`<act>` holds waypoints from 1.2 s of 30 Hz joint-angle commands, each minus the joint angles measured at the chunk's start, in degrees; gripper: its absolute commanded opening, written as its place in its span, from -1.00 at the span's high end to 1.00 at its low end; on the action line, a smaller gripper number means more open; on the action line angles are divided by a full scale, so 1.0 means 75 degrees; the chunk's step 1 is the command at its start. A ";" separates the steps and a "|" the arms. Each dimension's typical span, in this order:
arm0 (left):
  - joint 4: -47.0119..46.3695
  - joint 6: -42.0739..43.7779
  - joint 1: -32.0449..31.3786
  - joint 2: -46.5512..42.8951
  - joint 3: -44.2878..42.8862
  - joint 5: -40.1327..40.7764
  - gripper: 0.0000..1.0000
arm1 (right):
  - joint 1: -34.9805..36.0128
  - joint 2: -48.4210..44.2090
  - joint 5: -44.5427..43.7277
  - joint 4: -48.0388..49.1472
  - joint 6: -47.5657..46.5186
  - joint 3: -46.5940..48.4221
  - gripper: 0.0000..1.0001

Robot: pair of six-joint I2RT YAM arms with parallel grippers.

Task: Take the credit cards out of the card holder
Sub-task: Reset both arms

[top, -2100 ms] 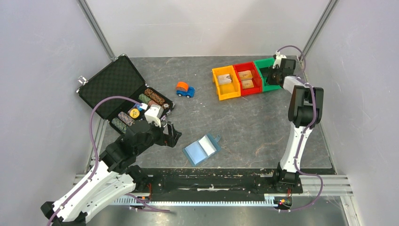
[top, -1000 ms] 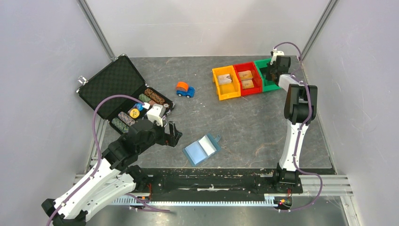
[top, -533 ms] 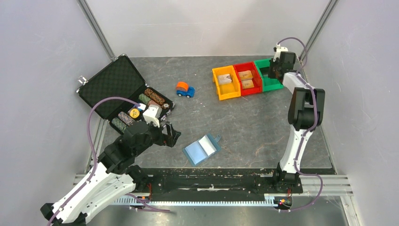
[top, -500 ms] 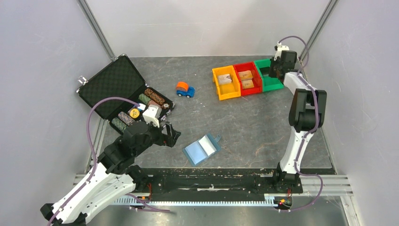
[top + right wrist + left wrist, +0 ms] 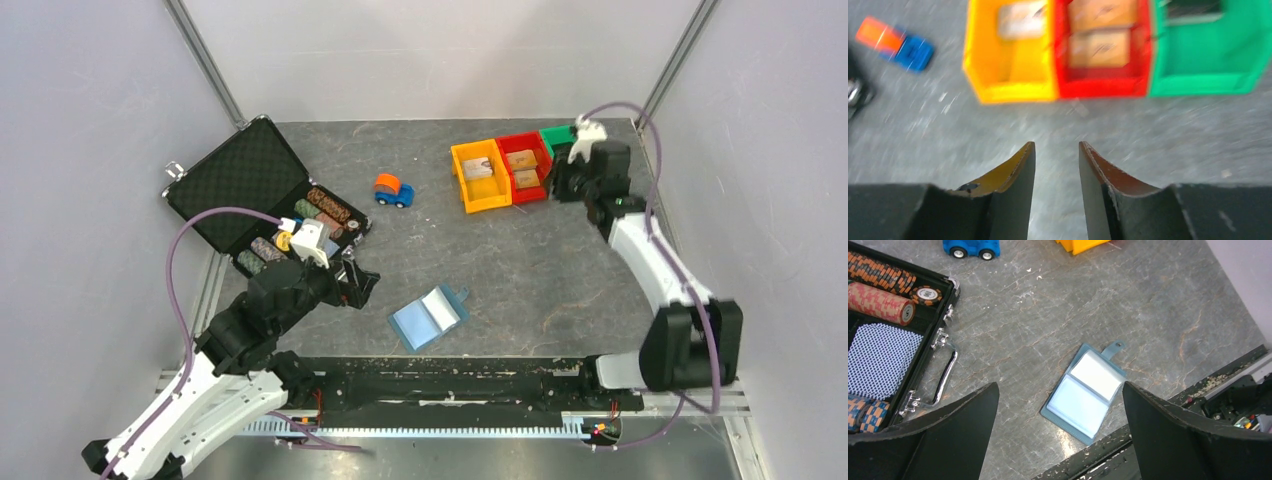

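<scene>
No writing, number or brand can be read anywhere. The poker chip (image 5: 926, 294) lying face-up in the black case (image 5: 922, 365) has a printed centre, but it is too small to make out. The credit cards (image 5: 1100, 47) in the red bin (image 5: 1103, 86) bear dark marks that the blur leaves illegible.

Light-blue card holder (image 5: 429, 316) lying open flat (tab pointing far-right), tan credit cards (image 5: 521, 158) in red bin (image 5: 533, 196)
</scene>
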State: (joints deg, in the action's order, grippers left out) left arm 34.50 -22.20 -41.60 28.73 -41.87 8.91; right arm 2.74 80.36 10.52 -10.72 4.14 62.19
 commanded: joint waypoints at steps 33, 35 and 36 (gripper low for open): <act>-0.0006 -0.1091 -0.0007 -0.2071 -0.0301 -0.1127 -1.00 | 0.0888 -0.7648 0.0054 -0.1423 0.2200 -0.3007 -0.96; -0.0010 -0.1084 -0.0007 -0.2085 -0.0283 -0.1129 -1.00 | 0.0887 -0.7652 -0.0016 -0.1388 0.2214 -0.3030 -0.96; -0.0006 -0.1074 -0.0007 -0.2085 -0.0278 -0.1130 -1.00 | 0.0888 -0.7635 0.0004 -0.1391 0.2230 -0.3031 -0.96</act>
State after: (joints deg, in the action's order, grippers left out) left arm 34.63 -28.88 -41.60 13.69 -44.23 1.17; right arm 9.26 23.55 11.99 -21.96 19.81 37.65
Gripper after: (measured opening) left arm 0.996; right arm 0.979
